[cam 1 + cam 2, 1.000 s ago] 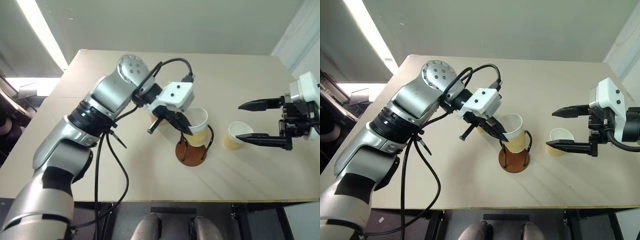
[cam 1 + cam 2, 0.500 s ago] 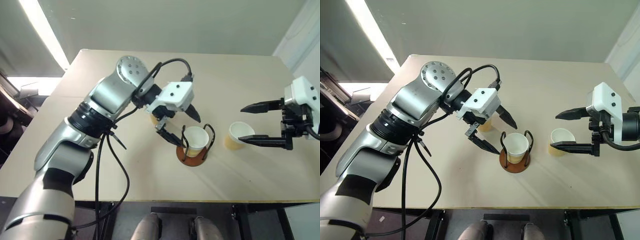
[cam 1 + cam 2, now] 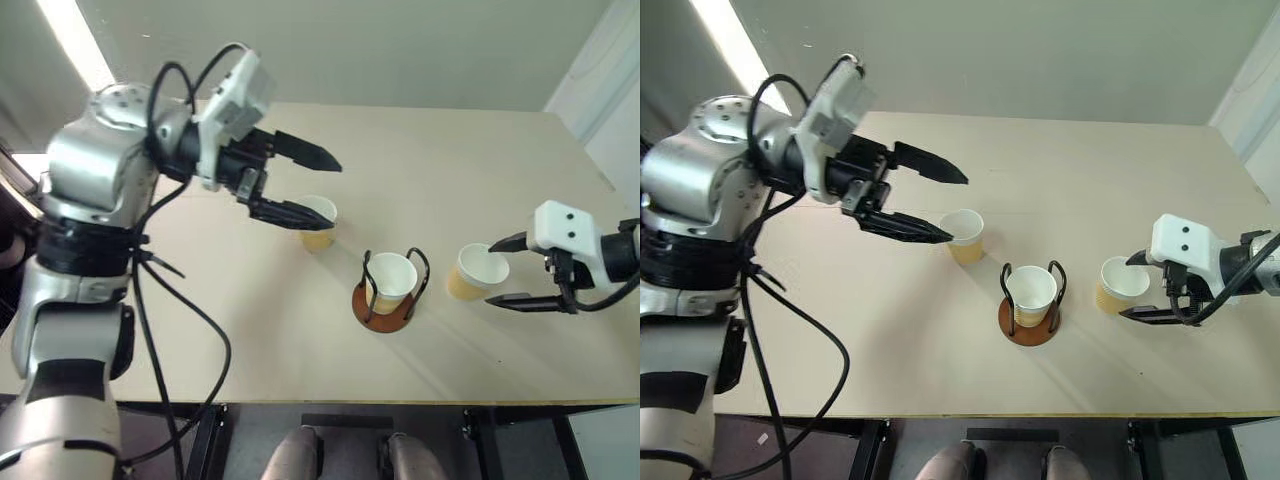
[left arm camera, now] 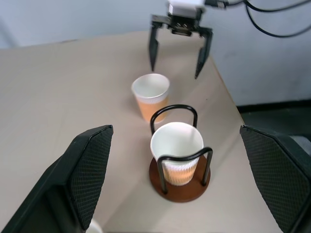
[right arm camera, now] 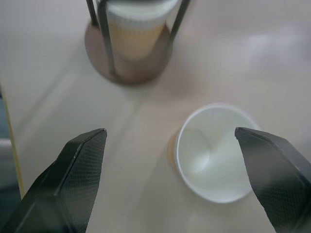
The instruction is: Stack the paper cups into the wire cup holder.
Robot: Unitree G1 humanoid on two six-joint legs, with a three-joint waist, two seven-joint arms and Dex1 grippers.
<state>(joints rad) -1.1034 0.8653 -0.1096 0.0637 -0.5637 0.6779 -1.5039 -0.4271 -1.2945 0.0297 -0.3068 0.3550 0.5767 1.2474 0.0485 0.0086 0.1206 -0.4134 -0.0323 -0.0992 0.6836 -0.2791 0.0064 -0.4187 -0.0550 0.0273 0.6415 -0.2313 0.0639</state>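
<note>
Left pincer lifted off holder's cup, fingers apart, right pincer apart beside loose cup

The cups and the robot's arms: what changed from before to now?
The left gripper let go of a cup, left it in the wire cup holder and drew back. The right gripper, open, moved down beside another cup. The other two cups stayed put.

You see one paper cup standing in the wire cup holder. Your open right gripper is above and beside another cup on the table.
</note>
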